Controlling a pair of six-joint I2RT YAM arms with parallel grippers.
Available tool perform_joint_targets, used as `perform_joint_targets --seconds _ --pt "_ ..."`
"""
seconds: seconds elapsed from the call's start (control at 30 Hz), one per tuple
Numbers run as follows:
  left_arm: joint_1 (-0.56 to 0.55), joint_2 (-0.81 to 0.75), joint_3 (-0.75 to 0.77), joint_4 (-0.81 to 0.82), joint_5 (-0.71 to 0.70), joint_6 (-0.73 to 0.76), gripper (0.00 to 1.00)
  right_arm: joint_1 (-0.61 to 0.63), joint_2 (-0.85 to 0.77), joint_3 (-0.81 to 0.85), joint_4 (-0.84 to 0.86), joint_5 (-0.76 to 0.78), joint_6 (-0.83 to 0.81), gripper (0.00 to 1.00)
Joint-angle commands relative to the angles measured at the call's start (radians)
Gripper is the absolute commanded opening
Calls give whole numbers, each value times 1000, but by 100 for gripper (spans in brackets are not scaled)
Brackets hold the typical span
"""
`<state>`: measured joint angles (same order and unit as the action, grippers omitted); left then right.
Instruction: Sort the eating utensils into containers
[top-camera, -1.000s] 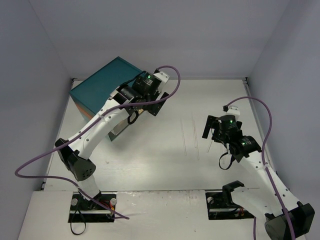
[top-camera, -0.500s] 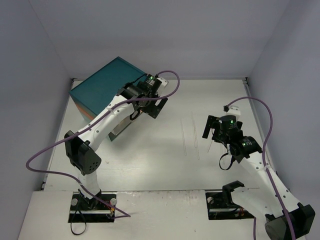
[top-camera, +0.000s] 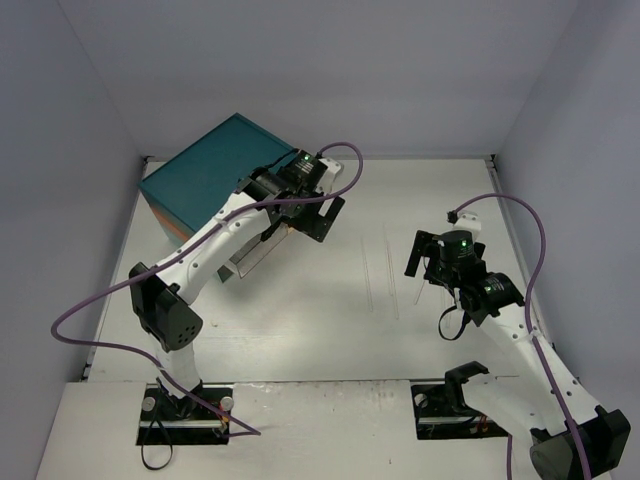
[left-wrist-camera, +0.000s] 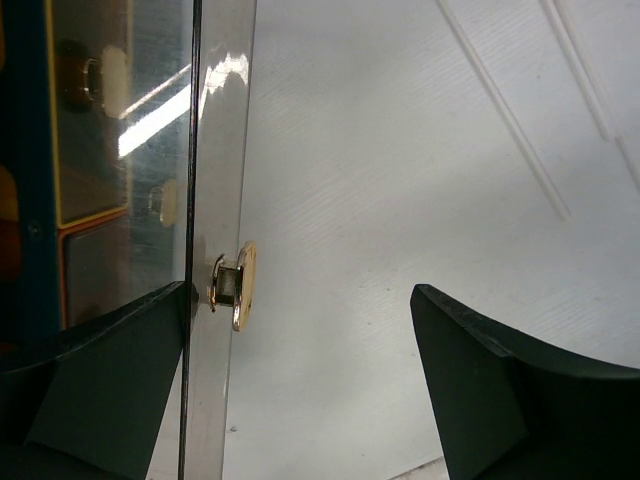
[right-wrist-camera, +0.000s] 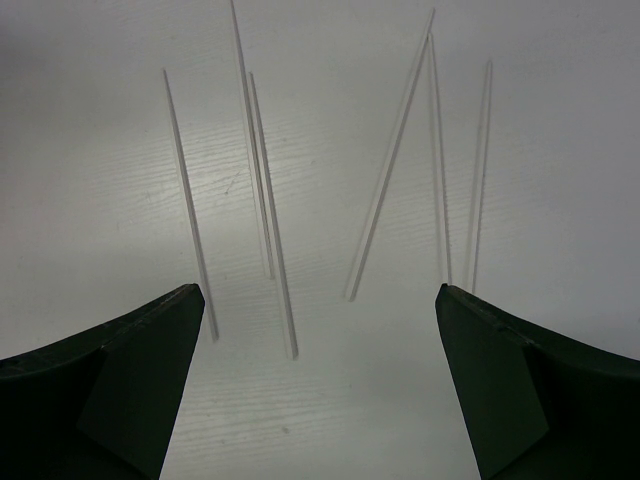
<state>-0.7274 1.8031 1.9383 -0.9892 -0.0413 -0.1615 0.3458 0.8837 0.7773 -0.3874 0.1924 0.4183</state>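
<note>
Teal chest (top-camera: 205, 175): sits at the far left of the desk (top-camera: 320, 330), orange-brown fronts facing right.
Clear drawer (left-wrist-camera: 215, 150): stands partly out of the chest toward the right, its see-through front edge-on in the left wrist view; what it holds cannot be told.
Gold knob (left-wrist-camera: 238, 285): fixed to the drawer front, sticking out to the right.
Left gripper (left-wrist-camera: 300, 295): at the drawer front, jaws wide. The knob lies between the two fingers, close by the left one and touching neither. The left finger sits at the drawer front's edge.
Clear utensils (right-wrist-camera: 388, 165): six thin see-through pieces lie flat on the desk, right of centre, running near to far, three on the left and three on the right. Whether they are spoons, forks or knives cannot be told.
Right gripper (right-wrist-camera: 320, 290): hangs above the near ends of the clear utensils, jaws spread wide and holding nothing.
</note>
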Motion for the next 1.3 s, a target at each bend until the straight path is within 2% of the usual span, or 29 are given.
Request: perform_joint_targets --seconds 0.0,0.17,0.3,0.5,0.7,0.83,1.03,1.27 --pt "-43 -54 49 29 188 -78 88 -5 -2 8 25 12 5 100" --pt "-44 -74 51 30 236 -92 88 -5 16 8 25 9 4 100" --pt "-44 -89 44 29 221 -88 88 -5 59 17 24 -30 -12 99" --pt "-31 -135 60 28 50 -72 88 19 161 59 29 -71 -48 93" --pt "32 -196 104 29 -100 -61 87 172 367 157 56 3 -48 88" --pt "107 -278 79 30 -155 -62 88 193 503 192 114 -41 -25 79" --pt "204 -441 -34 30 -299 -47 88 203 661 229 187 -87 14 58" --pt "242 -652 -176 36 -436 -36 97 232 815 267 213 -75 33 52"
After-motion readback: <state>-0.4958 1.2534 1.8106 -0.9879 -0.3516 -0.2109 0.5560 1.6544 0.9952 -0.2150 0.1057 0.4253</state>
